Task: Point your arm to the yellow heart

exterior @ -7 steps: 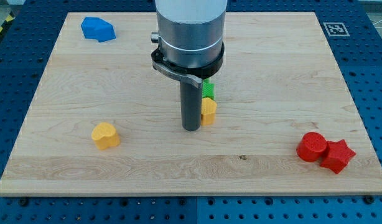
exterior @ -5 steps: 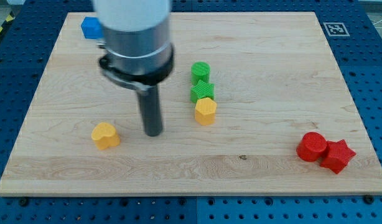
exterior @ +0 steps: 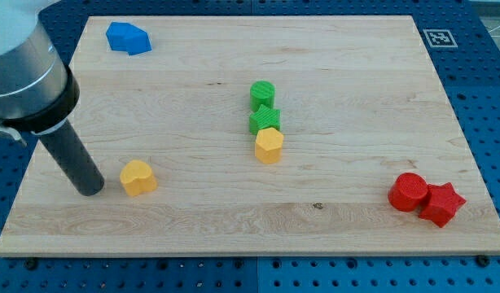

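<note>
My tip (exterior: 92,191) rests on the wooden worktop (exterior: 339,81) just to the view's left of the yellow heart (exterior: 138,177), a narrow gap between them. The heart sits near the view's lower left. There is no claw, only the rod.

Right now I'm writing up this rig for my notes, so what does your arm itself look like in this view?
A fat, silver-grey metal cylinder enters from the view's upper left, ringed at its lower end by a black collar. From it runs a straight, dark grey rod ending in my tip. No cables or markings show.
</note>
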